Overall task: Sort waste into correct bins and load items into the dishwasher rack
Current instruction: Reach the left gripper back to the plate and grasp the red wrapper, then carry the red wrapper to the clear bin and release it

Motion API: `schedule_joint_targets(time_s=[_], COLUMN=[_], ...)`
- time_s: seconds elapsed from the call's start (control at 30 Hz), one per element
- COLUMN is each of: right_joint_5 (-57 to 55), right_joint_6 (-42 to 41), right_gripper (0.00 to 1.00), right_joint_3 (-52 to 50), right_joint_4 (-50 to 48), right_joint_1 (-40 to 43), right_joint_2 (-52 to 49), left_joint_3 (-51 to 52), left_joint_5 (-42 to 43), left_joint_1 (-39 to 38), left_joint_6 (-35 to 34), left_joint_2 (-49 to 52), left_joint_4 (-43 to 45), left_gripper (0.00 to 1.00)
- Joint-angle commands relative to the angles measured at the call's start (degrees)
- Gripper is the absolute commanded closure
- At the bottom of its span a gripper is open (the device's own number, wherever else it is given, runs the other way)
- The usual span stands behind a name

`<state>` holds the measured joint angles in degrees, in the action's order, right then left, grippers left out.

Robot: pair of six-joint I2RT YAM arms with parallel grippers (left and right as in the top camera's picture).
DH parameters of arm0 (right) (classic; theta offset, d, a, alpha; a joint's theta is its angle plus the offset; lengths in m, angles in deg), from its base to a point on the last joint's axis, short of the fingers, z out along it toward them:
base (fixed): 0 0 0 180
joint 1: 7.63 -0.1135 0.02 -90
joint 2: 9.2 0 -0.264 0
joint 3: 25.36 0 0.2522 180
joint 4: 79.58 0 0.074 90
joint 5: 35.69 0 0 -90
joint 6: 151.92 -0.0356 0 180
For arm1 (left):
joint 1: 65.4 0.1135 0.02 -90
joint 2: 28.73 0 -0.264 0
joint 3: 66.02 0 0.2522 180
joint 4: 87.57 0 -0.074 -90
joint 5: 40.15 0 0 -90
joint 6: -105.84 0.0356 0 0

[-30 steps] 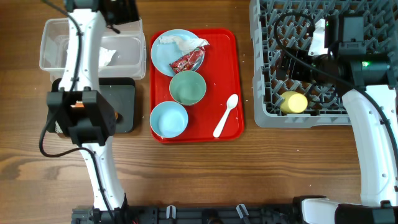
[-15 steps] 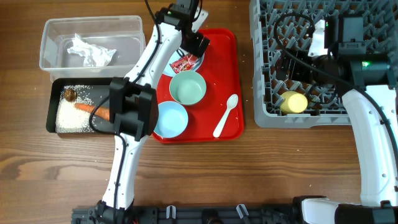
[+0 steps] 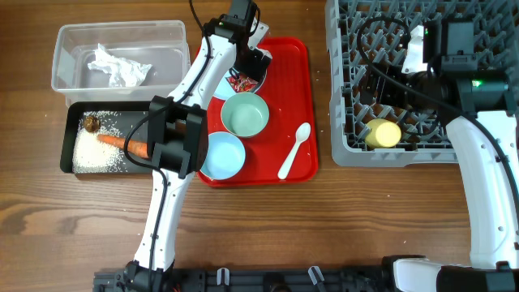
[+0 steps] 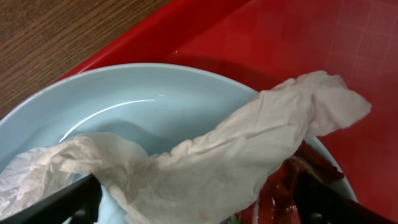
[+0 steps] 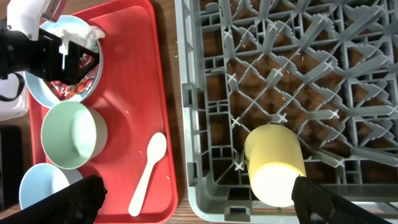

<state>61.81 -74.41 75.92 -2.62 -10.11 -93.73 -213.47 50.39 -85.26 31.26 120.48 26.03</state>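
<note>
My left gripper [image 4: 193, 208] is open, its fingers on either side of a crumpled white napkin [image 4: 249, 149] lying on the light blue plate [image 4: 124, 106]. The red-and-silver wrapper [image 4: 289, 183] lies under the napkin's right end. In the overhead view this gripper [image 3: 247, 63] is over the back of the red tray [image 3: 284, 65]. My right gripper [image 5: 202, 202] is open and empty, high above the grey dishwasher rack [image 3: 345, 150], where the yellow cup [image 3: 383, 134] lies. Another napkin [image 3: 117, 65] is in the clear tub [image 3: 65, 36]. Rice, a carrot [image 3: 122, 143] and a brown lump [image 3: 89, 123] are in the black tray [image 3: 66, 138].
On the red tray stand the pale green bowl [image 3: 245, 114] and the light blue bowl [image 3: 220, 155], with the white spoon [image 3: 293, 150] to their right. The left arm stretches from the table front across the black tray's right end.
My left arm swung from above the tub and black tray over to the plate on the red tray, then lowered onto the napkin. The right arm has not moved.
</note>
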Motion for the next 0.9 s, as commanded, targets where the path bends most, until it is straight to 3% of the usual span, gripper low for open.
schedule_joint_targets(time_s=[0.0, 0.17, 0.2, 0.4, 0.63, 0.77, 0.87], right_joint_5=[0.68, 0.66, 0.66, 0.68, 0.7, 0.7, 0.7], right_joint_6=[0.52, 0.55, 0.52, 0.55, 0.52, 0.52, 0.5], right_gripper=[0.0, 0.0, 0.0, 0.0, 0.0, 0.0, 0.0], right_joint_3=[0.11, 0.11, 0.11, 0.11, 0.11, 0.11, 0.11], right_joint_4=[-0.13, -0.17, -0.17, -0.72, -0.81, -1.05, -1.07], right_joint_1=[-0.24, -0.24, -0.24, -0.24, -0.24, -0.24, -0.24], right_joint_2=[-0.48, -0.48, -0.48, -0.48, -0.48, -0.48, -0.48], left_joint_3=[0.57, 0.57, 0.55, -0.24, -0.7, -0.7, -0.7], left_joint_5=[-0.37, -0.37, -0.35, -1.68, -5.97, -12.41, -12.63], left_joint_1=[0.11, 0.15, 0.15, 0.52, 2.56, 5.62, 9.53], left_joint_6=[0.87, 0.79, 0.5, -4.07, -12.17, -17.68, -20.13], left_joint_2=[3.41, 3.39, 3.37, -0.7, -14.91, -22.12, -23.45], left_joint_4=[-0.68, -1.86, -2.49, -6.49, -8.31, -10.73, -13.88], left_gripper=[0.26, 0.9, 0.96, 0.96, 0.96, 0.96, 0.96])
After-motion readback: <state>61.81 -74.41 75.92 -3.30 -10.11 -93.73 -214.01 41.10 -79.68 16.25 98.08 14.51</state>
